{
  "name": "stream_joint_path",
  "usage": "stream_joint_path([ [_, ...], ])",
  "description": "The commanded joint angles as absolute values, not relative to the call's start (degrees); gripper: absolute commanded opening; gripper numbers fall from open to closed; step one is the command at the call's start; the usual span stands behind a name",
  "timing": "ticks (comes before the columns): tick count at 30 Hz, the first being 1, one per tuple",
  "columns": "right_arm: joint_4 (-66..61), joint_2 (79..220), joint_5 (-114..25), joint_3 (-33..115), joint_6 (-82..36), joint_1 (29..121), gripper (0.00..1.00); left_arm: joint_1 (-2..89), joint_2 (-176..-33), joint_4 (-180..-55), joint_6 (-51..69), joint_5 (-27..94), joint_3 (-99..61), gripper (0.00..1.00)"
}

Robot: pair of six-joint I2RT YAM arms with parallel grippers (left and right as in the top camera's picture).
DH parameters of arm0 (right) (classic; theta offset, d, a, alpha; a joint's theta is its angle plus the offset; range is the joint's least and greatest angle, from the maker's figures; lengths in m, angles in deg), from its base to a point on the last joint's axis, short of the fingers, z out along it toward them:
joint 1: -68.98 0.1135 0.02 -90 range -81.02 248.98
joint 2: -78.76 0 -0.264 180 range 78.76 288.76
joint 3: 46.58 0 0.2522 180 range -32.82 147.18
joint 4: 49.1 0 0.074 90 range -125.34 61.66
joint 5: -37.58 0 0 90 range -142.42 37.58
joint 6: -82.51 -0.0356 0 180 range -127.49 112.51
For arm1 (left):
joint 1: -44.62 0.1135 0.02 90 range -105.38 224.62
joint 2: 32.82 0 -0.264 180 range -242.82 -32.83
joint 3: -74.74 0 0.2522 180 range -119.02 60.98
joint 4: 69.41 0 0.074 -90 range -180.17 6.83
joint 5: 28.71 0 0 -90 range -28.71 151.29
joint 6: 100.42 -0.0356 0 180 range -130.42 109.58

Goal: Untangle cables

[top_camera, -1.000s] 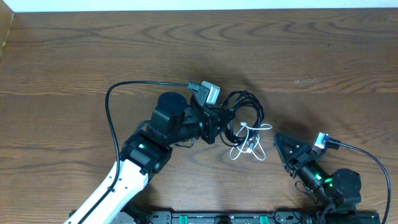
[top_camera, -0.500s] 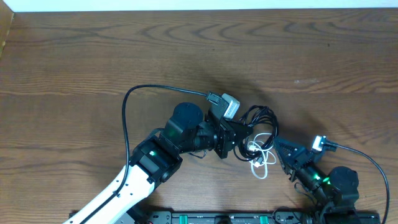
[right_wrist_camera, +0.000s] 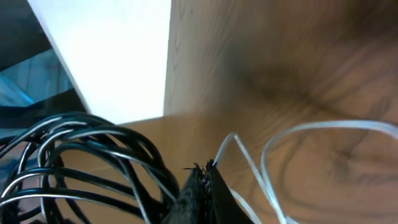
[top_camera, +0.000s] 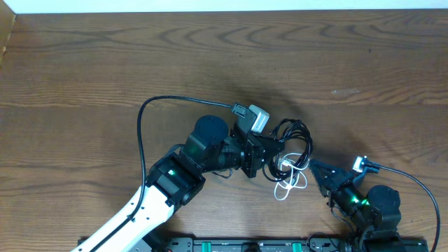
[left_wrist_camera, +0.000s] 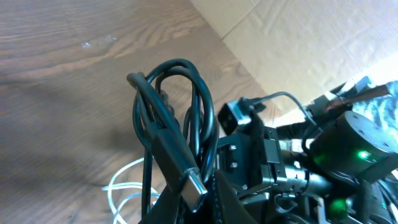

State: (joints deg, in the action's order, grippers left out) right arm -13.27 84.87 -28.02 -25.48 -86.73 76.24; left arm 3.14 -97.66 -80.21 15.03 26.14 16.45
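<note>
Over the last second the left arm has swung to the right, carrying its load across the wood, and the right gripper (top_camera: 316, 169) has gone from spread to fully closed, its dark tapered fingers pressed into one point. The left gripper (top_camera: 269, 157) is clamped on a looped bundle of thin, glossy black cables (top_camera: 295, 136), which rises in stiff rounded arcs from between its fingers; in the left wrist view one cord of the black cables (left_wrist_camera: 176, 99) ends in a flat silver metal plug (left_wrist_camera: 193, 184). Below the bundle a thin white cable (top_camera: 289, 185) hangs in loose, limp loops above the dark brown wood-grain table (top_camera: 210, 56), between the two grippers and just beside the right one's tip. In the right wrist view a strand of the white cable (right_wrist_camera: 311, 129) runs up to the closed fingertips (right_wrist_camera: 200, 186); whether it is pinched there cannot be told. A thicker black lead (top_camera: 150, 115) arches smoothly from the left arm's wrist. A broad stretch of bare wood lies between the bundle and the table's straight far edge, with the same to either side; the near edge sits close behind both arm bases.
</note>
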Motion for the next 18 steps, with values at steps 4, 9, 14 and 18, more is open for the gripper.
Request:
stream_joint_path([
  [4,-8.79,84.72,-44.35,-25.31,-72.09,76.46,0.01,3.08,-97.55,-83.16,14.51,38.97,15.66,0.08],
  [9,-8.88,84.83,-51.67,-25.31,-65.05,76.46,0.01,3.08,-97.55,-88.01,14.51,46.22,15.66,0.08],
  [14,-8.92,84.83,-53.77,-25.31,-64.64,76.48,0.02,3.06,-97.55,-89.96,16.47,49.33,15.66,0.08],
  [18,-8.99,84.83,-37.7,-25.31,-64.68,76.48,0.29,3.06,-97.55,-89.43,16.65,48.89,15.66,0.08],
])
